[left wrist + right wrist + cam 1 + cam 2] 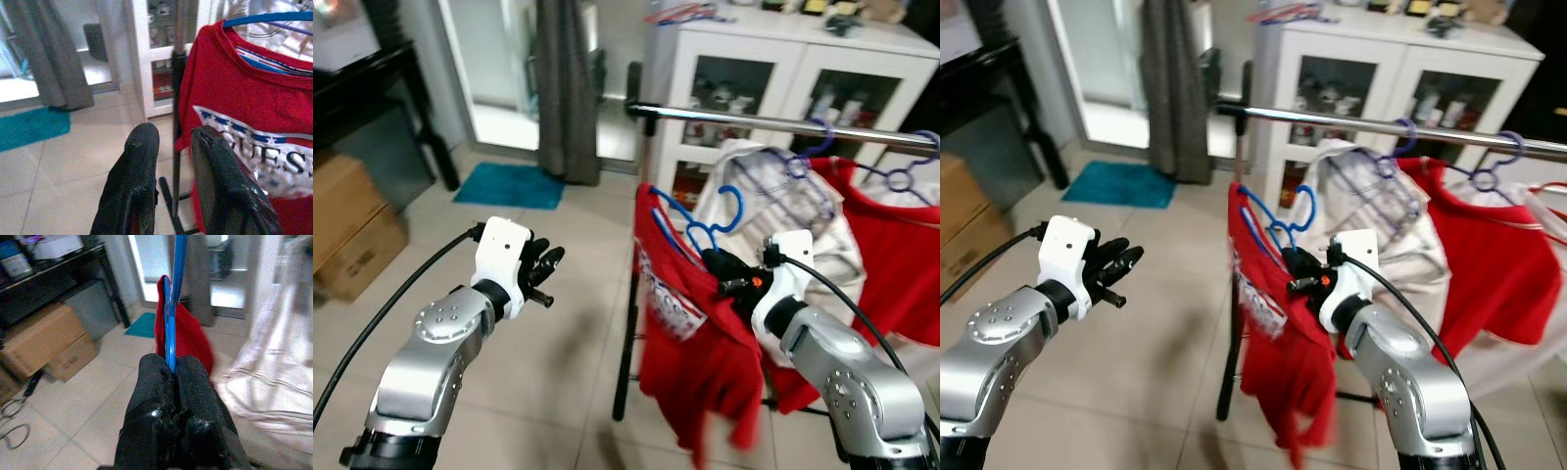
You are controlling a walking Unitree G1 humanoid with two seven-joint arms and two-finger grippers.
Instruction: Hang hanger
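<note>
Right wrist view looks down two black fingers pressed together on a thin blue hanger, its plastic bar rising straight out from between them with a red T-shirt draped over it. From the head camera the right gripper holds that hanger below the chrome rail of a clothes rack, near the rail's left end; the blue hook curls up just under the rail and is not over it. The shirt hangs down from the hanger in front of the rack's dark upright post — bright red, with a white printed panel on the chest (stars, stripes and lettering in the left wrist view).

The left gripper is raised well to the left of the rack, over the tiled floor; its two fingers stand a narrow gap apart with nothing between them.

On the rail I count three garments already hung: a white patterned one on a purple hanger, a second red shirt on another purple hanger, and at the right edge a pale one too cropped to tell. Behind the rack stands one white cabinet with two glass doors — more hangers lie on its top. One teal mat lies by the doorway beside a grey curtain, and two cardboard boxes are stacked at the left.
</note>
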